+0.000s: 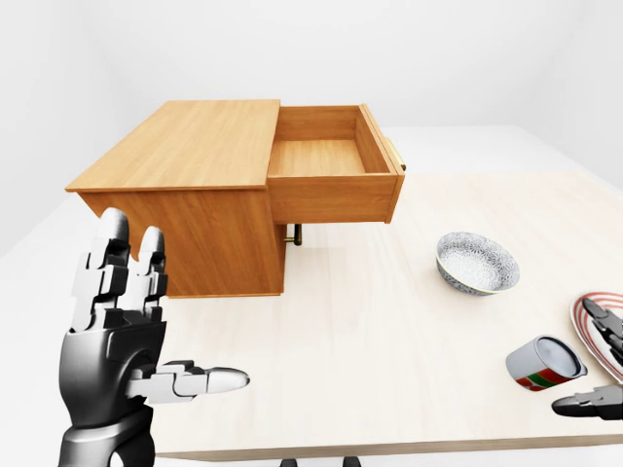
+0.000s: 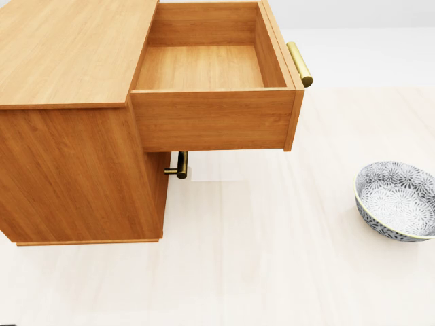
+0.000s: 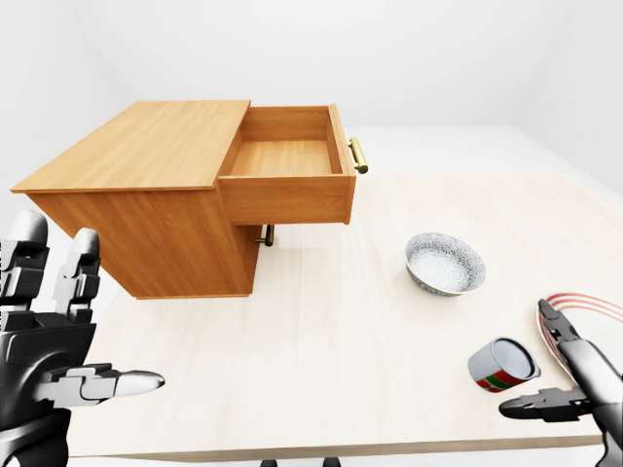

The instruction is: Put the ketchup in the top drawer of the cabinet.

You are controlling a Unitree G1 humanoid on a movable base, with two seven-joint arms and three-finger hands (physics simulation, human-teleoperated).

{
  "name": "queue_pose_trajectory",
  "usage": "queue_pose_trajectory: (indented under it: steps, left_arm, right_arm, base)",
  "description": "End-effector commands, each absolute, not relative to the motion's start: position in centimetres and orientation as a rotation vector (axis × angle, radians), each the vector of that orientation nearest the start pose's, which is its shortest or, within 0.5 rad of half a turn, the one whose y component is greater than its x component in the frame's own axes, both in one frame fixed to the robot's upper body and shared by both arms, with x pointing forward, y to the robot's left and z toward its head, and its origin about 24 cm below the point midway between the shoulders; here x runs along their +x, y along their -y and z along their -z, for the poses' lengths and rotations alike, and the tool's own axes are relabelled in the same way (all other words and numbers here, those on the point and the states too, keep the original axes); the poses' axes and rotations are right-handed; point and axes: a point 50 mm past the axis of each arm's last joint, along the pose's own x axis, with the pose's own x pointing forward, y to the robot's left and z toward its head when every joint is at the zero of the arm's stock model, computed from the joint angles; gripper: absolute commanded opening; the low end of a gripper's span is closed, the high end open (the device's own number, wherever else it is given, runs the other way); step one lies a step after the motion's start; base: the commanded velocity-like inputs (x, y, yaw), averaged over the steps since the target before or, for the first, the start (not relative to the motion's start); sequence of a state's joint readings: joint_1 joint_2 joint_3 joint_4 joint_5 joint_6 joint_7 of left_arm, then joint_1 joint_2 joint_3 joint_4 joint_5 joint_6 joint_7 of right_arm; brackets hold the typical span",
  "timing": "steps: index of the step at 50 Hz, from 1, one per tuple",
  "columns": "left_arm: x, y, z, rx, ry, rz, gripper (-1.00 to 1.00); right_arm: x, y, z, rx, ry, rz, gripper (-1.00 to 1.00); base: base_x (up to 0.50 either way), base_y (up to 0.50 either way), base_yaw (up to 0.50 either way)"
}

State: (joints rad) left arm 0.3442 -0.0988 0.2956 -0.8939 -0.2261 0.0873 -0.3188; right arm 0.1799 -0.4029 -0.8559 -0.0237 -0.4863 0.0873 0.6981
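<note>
The ketchup (image 3: 501, 365), a short grey container with a red and green label, lies tilted on the table at the lower right of the right-eye view. My right hand (image 3: 545, 365) stands open just right of it, fingers spread, with no hold on it. My left hand (image 1: 180, 306) is raised open at the lower left, far from the ketchup. The wooden cabinet (image 1: 185, 146) stands at the upper left with its top drawer (image 2: 204, 68) pulled out and nothing inside. A brass handle (image 2: 299, 63) runs along the drawer's face.
A grey patterned bowl (image 1: 475, 263) sits on the table between the cabinet and the ketchup. A red-striped plate (image 1: 587, 316) lies at the right edge, partly behind my right hand. The lower drawer's brass handle (image 2: 181, 165) shows under the open drawer.
</note>
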Motion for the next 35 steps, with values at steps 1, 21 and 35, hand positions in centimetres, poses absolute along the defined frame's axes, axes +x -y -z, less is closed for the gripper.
queue_pose_trajectory:
  steps: [1, 21, 35]
  left_arm:
    - [15.0, -19.5, -16.5, -0.02, 0.496, -0.005, 1.0]
    - [15.1, -19.6, -16.5, -0.021, 0.499, -0.009, 1.0]
    - [15.0, -19.5, -16.4, -0.02, 0.491, -0.007, 1.0]
  right_arm:
    - [13.8, 39.1, -6.9, -0.661, -0.564, 0.228, 1.0]
    - [14.2, 38.9, -6.3, -0.647, -0.58, 0.197, 1.0]
    - [14.0, 39.1, -5.6, -0.624, -0.603, 0.19, 1.0]
  base:
    - [0.0, 0.0, 0.0]
    - [0.0, 0.0, 0.0]
    - [0.0, 0.0, 0.0]
